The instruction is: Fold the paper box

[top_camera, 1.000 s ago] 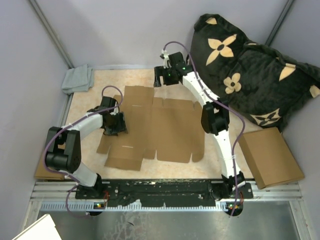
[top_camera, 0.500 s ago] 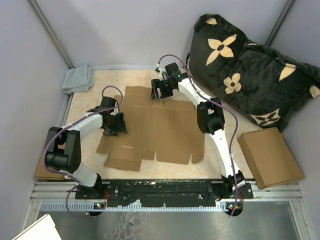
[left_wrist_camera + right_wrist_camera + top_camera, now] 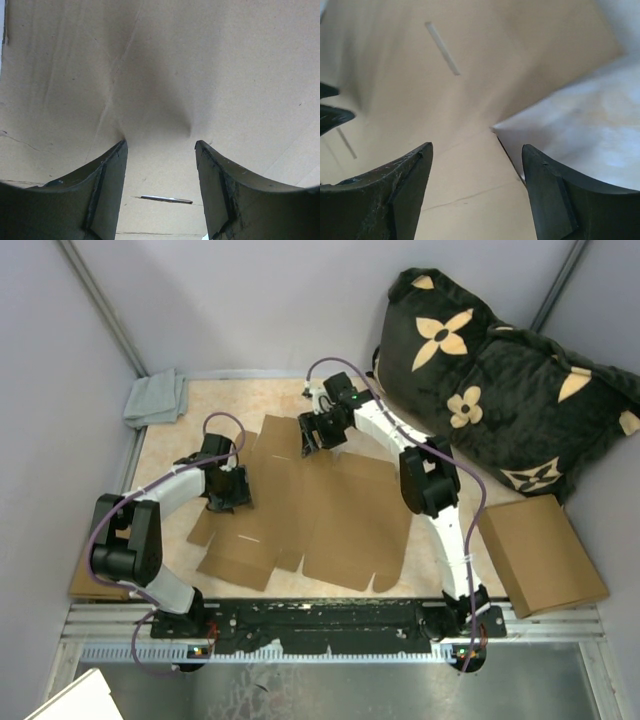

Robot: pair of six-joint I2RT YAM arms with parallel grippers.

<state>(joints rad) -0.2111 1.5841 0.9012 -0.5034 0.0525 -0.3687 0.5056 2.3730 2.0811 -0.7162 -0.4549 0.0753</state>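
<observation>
Beneath both grippers, top view: the paper box (image 3: 320, 520) lies as one flat die-cut sheet with no wall stood up; by my judgement, all the folding is left to do.
Top-view count: one sheet, two ready-made boxes (image 3: 540, 552), one cushion (image 3: 500, 370), one grey cloth (image 3: 155, 398).
Left wrist: the left gripper (image 3: 160, 145) has its fingers spread, tips down on the sheet, with a dimple between them.
Right wrist: the right gripper (image 3: 476, 147) has its fingers spread and pinches nothing; the sheet's edge runs between them, with bare table (image 3: 580, 115) beyond the right finger.

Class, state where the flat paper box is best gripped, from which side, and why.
The paper box lies flat, so only a projecting edge can be pinched. Probably take its far-edge flap from the far side, where the crease should let it hinge upward.
</observation>
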